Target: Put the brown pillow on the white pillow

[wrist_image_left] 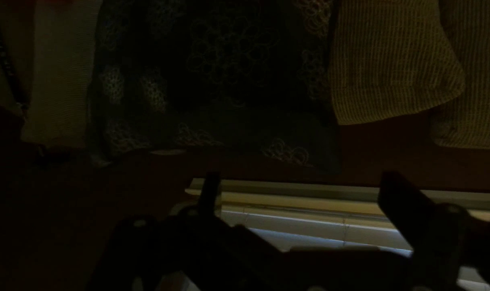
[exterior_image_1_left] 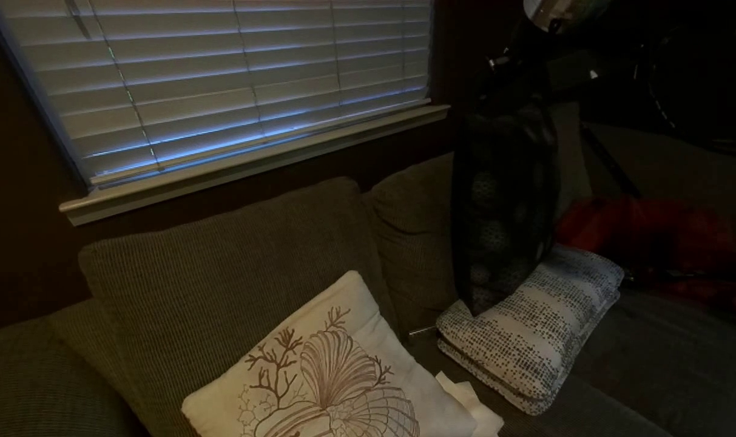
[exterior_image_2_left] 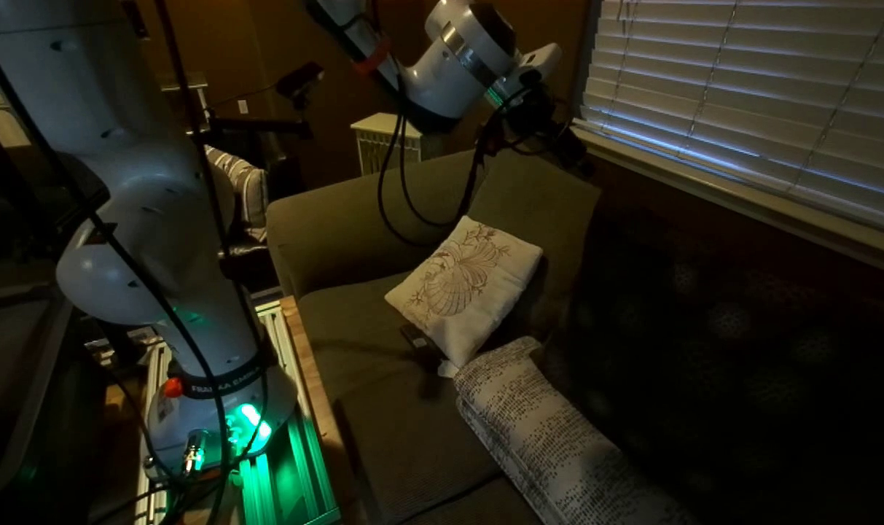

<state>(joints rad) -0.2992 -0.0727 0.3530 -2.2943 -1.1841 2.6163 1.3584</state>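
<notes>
The brown pillow, dark with pale round spots, is stood upright by the couch back. Its bottom edge is set on top of the white pillow, along the side next to the couch back. The white pillow is laid flat on the couch seat and is covered with rows of little dark specks. The gripper is held with its two fingers spread wide apart; in the wrist view the windowsill is seen between them. In an exterior view it is held up near that windowsill by the robot arm. Whether the brown pillow is touched by it cannot be told. In an exterior view, the cream pillow is seen near and to the left, leaned on a back cushion; a brown shell and coral are stitched on its front. Above the couch back, white window blinds are hung. At the far right, a red thing is too dark to be named. A green light is lit at the arm's foot.
</notes>
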